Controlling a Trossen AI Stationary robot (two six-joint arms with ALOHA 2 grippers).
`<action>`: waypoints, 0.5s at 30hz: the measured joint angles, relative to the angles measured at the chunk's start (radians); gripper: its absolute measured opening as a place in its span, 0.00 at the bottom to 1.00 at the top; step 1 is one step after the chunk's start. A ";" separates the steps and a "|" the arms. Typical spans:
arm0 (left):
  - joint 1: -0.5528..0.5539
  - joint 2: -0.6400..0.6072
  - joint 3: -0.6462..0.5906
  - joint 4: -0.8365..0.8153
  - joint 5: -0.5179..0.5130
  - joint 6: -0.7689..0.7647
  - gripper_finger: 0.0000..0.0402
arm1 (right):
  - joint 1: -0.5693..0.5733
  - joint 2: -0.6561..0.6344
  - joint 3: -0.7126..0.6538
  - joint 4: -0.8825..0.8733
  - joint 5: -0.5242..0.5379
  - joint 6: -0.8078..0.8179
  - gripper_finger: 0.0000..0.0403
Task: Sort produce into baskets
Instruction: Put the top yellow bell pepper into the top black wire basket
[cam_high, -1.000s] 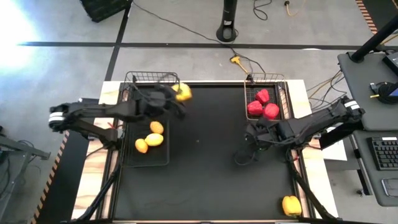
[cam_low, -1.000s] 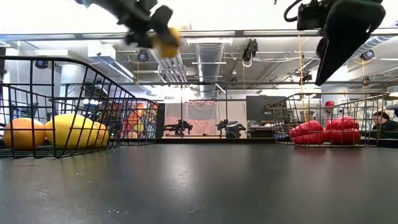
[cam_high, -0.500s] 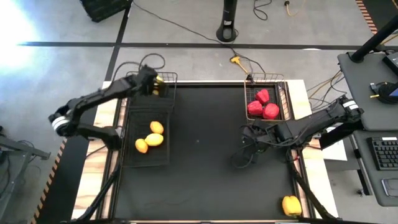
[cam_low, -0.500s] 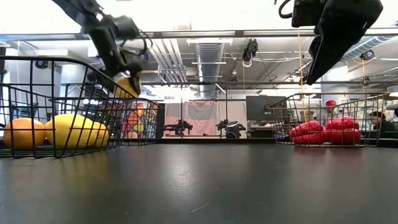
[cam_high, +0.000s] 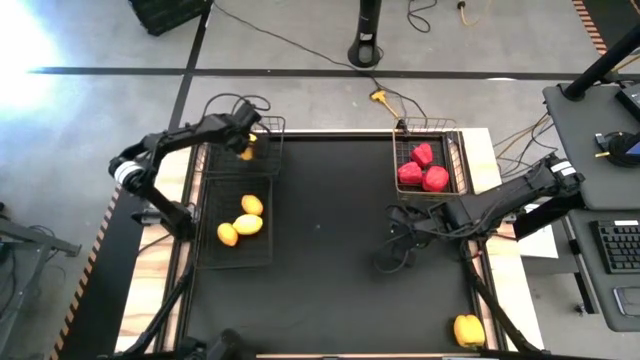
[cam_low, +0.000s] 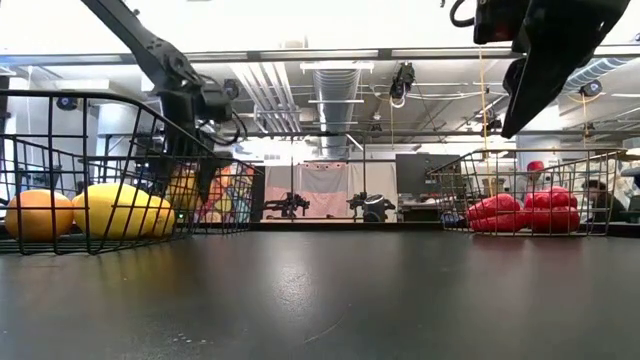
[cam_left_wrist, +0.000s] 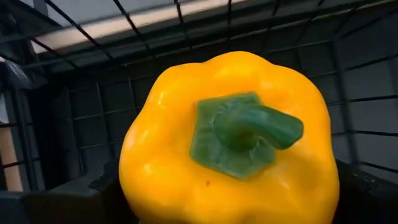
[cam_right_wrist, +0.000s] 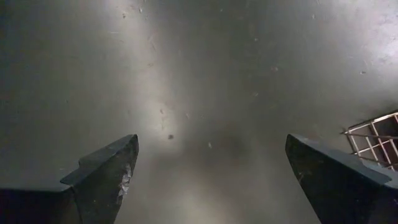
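since the earlier frame the left gripper has carried the yellow bell pepper down inside the far wire basket, the pepper held between its fingers, stem toward the wrist camera. right gripper, fingers spread wide and empty, hangs over bare black table. glossy, rigid, lumpy and probably light, the pepper looks slippery; a hold across its broad flanks suits best.
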 joint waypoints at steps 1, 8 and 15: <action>0.002 0.014 0.000 0.001 0.000 -0.001 0.79 | 0.000 0.000 0.000 0.000 0.000 -0.006 0.99; 0.029 0.071 0.002 0.002 -0.003 -0.026 0.81 | 0.001 0.000 0.000 0.000 0.000 -0.001 0.99; 0.029 0.042 0.002 -0.001 -0.014 0.022 0.93 | 0.002 0.000 0.000 0.000 0.000 0.021 0.99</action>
